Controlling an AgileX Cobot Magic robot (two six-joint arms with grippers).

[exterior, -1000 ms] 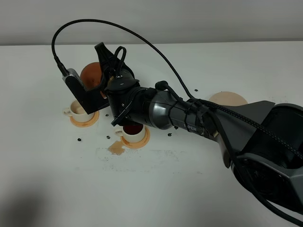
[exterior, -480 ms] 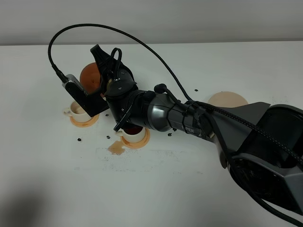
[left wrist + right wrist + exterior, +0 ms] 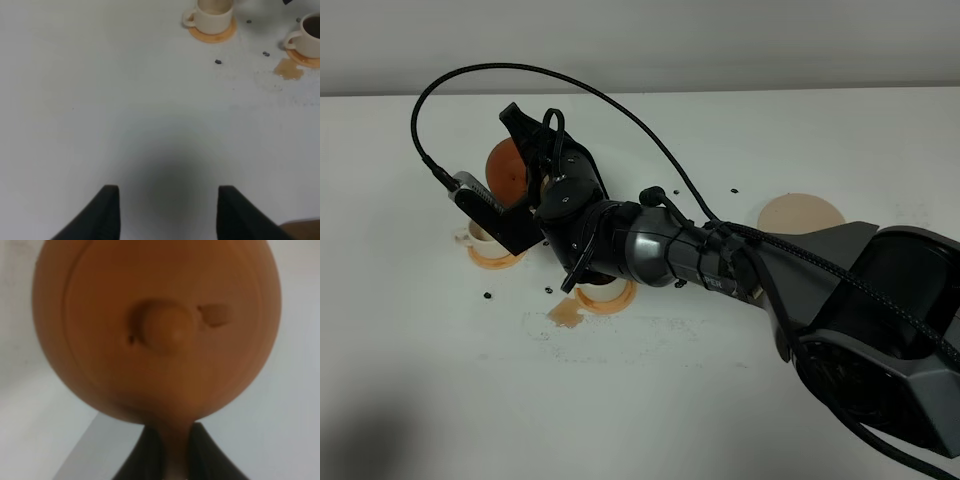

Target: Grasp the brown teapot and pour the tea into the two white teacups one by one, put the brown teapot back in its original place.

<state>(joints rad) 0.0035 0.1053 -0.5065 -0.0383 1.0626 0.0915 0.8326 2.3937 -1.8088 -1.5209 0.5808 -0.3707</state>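
The brown teapot [image 3: 504, 165] hangs in the air at the back left, above and behind the left white teacup [image 3: 479, 236]. My right gripper [image 3: 533, 173] is shut on its handle. In the right wrist view the teapot [image 3: 157, 325] fills the frame, lid knob facing the camera, with my gripper [image 3: 169, 450] clamped on the handle. The second teacup [image 3: 606, 288] is mostly hidden under my right arm. The left wrist view shows both cups, one pale inside [image 3: 214, 14] and one with dark tea [image 3: 310, 37]. The beige coaster [image 3: 802, 213] lies bare at the right. My left gripper [image 3: 167, 215] is open and empty.
Each cup stands on an orange coaster [image 3: 492, 260] [image 3: 617, 299]. A brown tea spill [image 3: 563, 314] lies in front of the second cup, also in the left wrist view [image 3: 288, 69]. Small dark specks dot the white table. The arm's black cable [image 3: 570, 75] arcs over the teapot.
My right arm has barely moved, and the teapot is still above and behind the left cup. The arm now covers most of the second cup.
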